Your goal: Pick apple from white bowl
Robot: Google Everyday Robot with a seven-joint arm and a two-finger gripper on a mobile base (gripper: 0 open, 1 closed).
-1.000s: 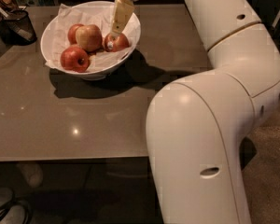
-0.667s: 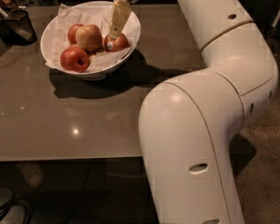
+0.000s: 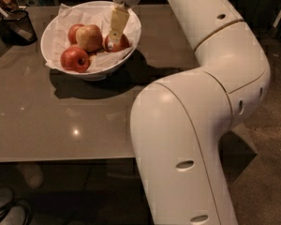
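The white bowl (image 3: 56, 20), lined with crumpled white paper, stands at the far left of the table. It holds several apples. The red apple (image 3: 122, 43) with a small pale spot lies at the bowl's right side. My gripper (image 3: 113, 41) reaches down from above into the bowl and its tip is at this apple's left face. A paler yellow-pink apple (image 3: 89, 37) lies just left of it. A deep red apple (image 3: 75, 59) lies at the front left, and another red one (image 3: 73, 31) is partly hidden behind the pale one.
A small dark mesh cup (image 3: 18, 26) with utensils stands left of the bowl at the table's far left edge. My large white arm (image 3: 192, 125) fills the right half of the view. The grey table (image 3: 61, 121) has its front edge near me, with the floor below it.
My gripper has come down a little lower onto the right-hand apple. The arm's big lower link has swung slightly left in the view. The apples and bowl have not moved.
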